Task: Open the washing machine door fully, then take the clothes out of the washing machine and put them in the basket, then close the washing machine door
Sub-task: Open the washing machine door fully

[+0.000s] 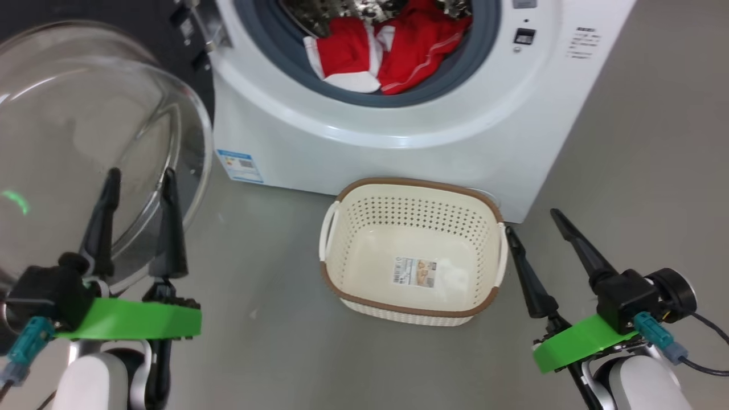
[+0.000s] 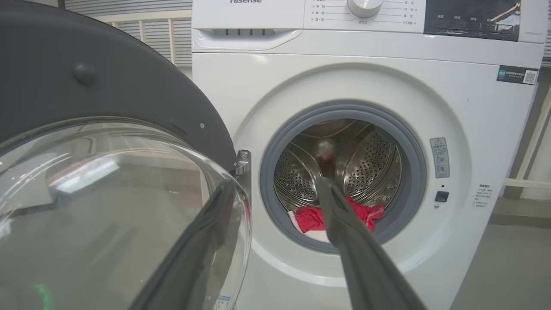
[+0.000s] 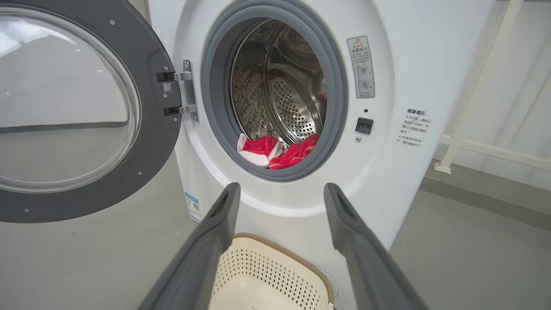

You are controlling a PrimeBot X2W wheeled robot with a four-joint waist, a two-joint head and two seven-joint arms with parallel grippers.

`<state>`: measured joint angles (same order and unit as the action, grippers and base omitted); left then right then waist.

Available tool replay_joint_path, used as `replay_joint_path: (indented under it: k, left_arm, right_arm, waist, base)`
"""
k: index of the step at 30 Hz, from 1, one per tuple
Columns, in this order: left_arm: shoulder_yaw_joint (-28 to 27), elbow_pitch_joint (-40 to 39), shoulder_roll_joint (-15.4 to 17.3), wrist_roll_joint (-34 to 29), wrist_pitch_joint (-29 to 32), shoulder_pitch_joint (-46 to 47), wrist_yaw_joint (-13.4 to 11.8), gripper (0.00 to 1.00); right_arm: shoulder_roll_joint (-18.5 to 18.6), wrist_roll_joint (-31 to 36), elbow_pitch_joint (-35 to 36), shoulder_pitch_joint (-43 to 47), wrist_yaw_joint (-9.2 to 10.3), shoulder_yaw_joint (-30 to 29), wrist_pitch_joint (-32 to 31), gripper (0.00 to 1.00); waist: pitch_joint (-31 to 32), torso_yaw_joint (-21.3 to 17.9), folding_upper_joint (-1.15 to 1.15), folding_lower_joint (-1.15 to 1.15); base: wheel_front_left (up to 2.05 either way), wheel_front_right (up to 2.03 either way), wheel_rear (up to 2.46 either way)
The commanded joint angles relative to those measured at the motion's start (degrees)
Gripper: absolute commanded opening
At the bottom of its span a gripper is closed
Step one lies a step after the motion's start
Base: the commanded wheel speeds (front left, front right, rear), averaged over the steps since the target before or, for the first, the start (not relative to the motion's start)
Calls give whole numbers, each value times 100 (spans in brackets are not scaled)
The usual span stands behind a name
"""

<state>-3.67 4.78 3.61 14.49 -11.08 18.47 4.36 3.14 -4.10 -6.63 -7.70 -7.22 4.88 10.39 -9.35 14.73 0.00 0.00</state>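
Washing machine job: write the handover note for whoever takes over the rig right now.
Left gripper: open, empty, in front of the door glass.
Right gripper: open, empty, just right of the basket.
Door: swung wide open to the left.
Clothes: inside the washer, at the lower edge of its opening.
Basket: empty, on the floor in front of the washer.
Done: door opened.
Left: move clothes to basket, then close door.
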Motion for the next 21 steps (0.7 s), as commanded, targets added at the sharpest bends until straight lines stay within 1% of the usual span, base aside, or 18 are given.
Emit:
replay_joint_path:
  k: [1, 5, 7, 8, 11, 14, 17, 21]
  left_arm:
    - [-122, -215, 165, 17, 41, -68, 58, 100]
    - [-74, -318, 153, 68, 68, -267, 62, 100]
    - [-63, -350, 144, 85, 59, -316, 61, 100]
    - [-13, -406, 141, 73, 58, -421, 63, 100]
    - [30, -455, 130, 57, 85, -587, 26, 100]
    - [123, -482, 193, -9, 128, -771, 46, 100]
    - [199, -474, 231, -26, 187, -955, 67, 100]
    - [179, -482, 228, -36, 173, -1224, -17, 100]
  right_arm:
    - [-24, -119, 91, -208, -26, 28, 109, 100]
    - [-25, -267, 24, -209, -26, -206, 254, 100]
    - [-25, -306, 8, -204, -26, -263, 284, 100]
    - [-25, -354, -30, -188, -26, -369, 330, 100]
    - [-25, -402, -65, -152, -26, -525, 382, 100]
    - [-25, -570, -98, -104, -26, -642, 418, 100]
    - [-25, -488, -136, -34, -26, -696, 438, 100]
    - [-25, -318, -137, 103, -26, -656, 450, 100]
  waist:
    - [150, -360, 0, 0]
    - [246, -659, 0, 0]
    - [270, -730, 0, 0]
    - [321, -861, 0, 0]
    - [403, -1038, 0, 0]
    - [477, -1204, 0, 0]
    - [572, -1351, 0, 0]
    - [723, -1530, 0, 0]
  base:
    - [0, 0, 0]
    - [0, 0, 0]
    - [0, 0, 0]
    - [0, 0, 0]
    - [0, 0, 0]
    - [0, 0, 0]
    - [0, 0, 0]
    - [0, 0, 0]
